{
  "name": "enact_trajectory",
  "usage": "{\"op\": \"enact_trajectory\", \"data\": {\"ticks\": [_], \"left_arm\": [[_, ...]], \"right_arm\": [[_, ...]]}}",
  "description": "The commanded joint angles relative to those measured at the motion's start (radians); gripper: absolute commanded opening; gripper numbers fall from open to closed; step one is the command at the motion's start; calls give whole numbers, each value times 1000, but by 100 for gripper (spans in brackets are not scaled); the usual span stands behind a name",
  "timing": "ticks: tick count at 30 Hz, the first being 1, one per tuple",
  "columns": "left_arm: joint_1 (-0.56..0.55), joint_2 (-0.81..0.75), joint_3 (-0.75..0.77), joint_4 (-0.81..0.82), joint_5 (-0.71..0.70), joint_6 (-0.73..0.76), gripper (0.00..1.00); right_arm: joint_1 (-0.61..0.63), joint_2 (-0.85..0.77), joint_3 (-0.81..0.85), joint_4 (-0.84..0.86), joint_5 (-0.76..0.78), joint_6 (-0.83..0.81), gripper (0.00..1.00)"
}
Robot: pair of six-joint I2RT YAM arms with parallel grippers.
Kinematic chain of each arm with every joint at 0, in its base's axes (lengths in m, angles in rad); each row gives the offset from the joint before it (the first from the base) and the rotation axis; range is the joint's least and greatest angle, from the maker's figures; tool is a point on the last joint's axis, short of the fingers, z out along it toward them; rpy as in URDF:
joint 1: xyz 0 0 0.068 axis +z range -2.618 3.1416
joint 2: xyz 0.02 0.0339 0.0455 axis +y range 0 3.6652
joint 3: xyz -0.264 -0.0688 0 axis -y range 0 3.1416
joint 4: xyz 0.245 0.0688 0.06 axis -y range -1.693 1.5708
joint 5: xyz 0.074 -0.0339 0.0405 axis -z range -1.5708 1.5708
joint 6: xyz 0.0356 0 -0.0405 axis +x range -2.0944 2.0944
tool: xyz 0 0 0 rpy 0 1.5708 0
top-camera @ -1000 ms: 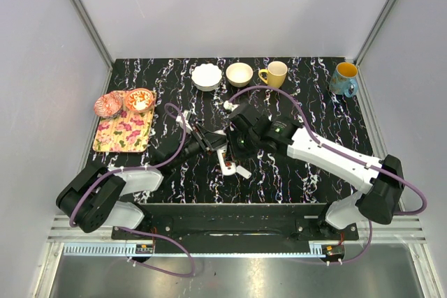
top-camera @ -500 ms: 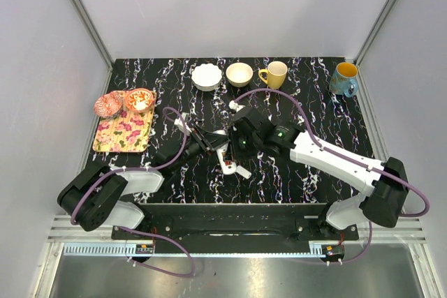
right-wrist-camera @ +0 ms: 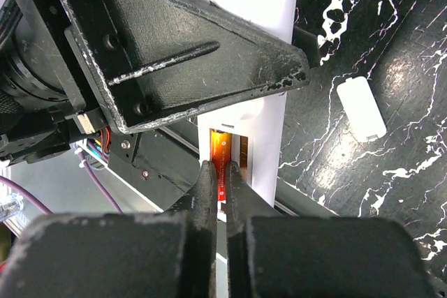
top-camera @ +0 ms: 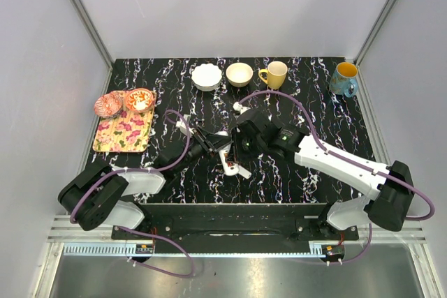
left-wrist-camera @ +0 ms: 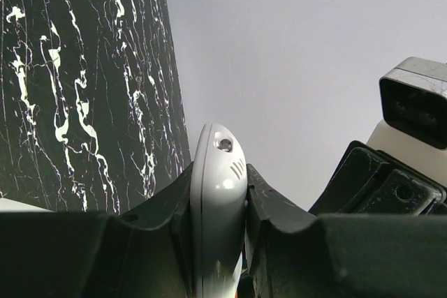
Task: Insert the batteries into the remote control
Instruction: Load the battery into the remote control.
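The white remote control [right-wrist-camera: 269,137] is held off the table by my left gripper [left-wrist-camera: 218,193], which is shut on its body. Its battery bay is open and faces the right wrist camera. My right gripper [right-wrist-camera: 221,170] is shut on an orange-red battery [right-wrist-camera: 222,146] that lies in the left slot of the bay. In the top view the remote [top-camera: 227,161] sits between the left gripper [top-camera: 216,146] and the right gripper [top-camera: 237,150]. The small white cover piece [right-wrist-camera: 361,108] lies on the table beside them, and also shows in the top view [top-camera: 242,170]. Another battery is in the other slot of the bay.
At the back stand a white bowl [top-camera: 207,76], a tan bowl [top-camera: 239,74], a yellow mug [top-camera: 274,74] and a blue mug [top-camera: 344,79]. A floral tray [top-camera: 124,132] with two small patterned bowls [top-camera: 140,99] is at the left.
The right wrist has shifted a little to the right and toward the near edge. The left gripper has edged right with the remote still in it.
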Motion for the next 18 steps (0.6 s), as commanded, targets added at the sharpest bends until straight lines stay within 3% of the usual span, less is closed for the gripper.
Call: {"op": "enact_trajectory", "data": {"ticks": [1, 10, 18], "left_arm": [[-87, -50, 77, 251, 75, -99, 0], [-130, -35, 87, 280, 69, -99, 0], [-161, 32, 80, 463, 48, -162, 0]], "right_arm": [[-9, 17, -25, 243, 84, 43, 0], [-12, 29, -39, 297, 37, 55, 0], [-15, -3, -112, 397, 54, 63, 0]]}}
